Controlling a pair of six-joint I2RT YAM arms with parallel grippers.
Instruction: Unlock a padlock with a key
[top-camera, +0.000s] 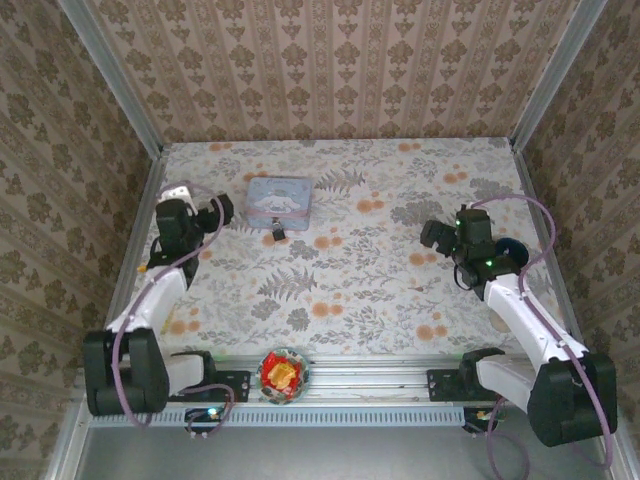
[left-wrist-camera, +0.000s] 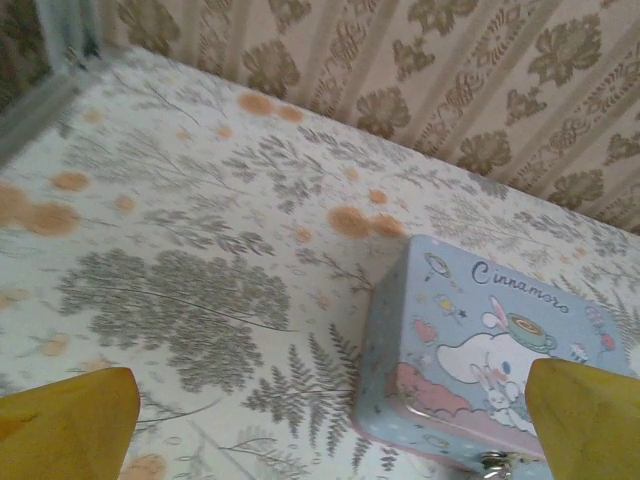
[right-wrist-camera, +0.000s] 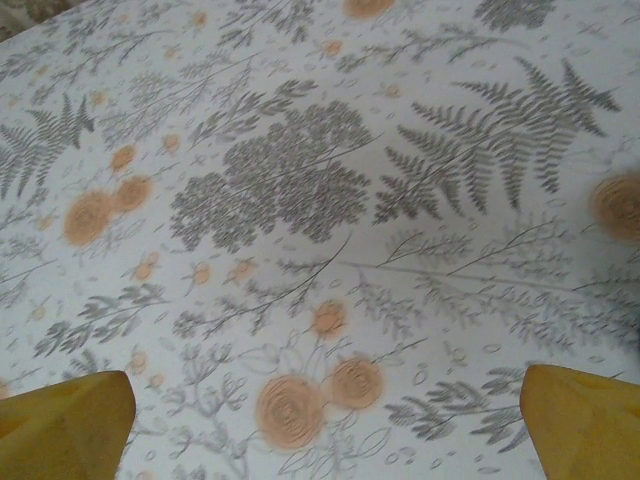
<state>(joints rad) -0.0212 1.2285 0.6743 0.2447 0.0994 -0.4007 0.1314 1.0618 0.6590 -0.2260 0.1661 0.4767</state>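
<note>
The left gripper (top-camera: 222, 210) reaches out well above the table just left of the blue tin (top-camera: 280, 197), with its fingers (left-wrist-camera: 65, 425) spread wide and holding nothing. The right gripper (top-camera: 432, 236) is far to the right of the tin, wide open and empty too. The tiny padlock (top-camera: 277, 235) hangs on the tin's near side, and its long way seems to run from the tin toward the arms.

The padlock (top-camera: 277, 235) was a tiny dark, squarish block with a small silvery loop. It hung from the clasp on the near side of the pale blue tin (top-camera: 280, 197), too small to tell whether locked.
</note>
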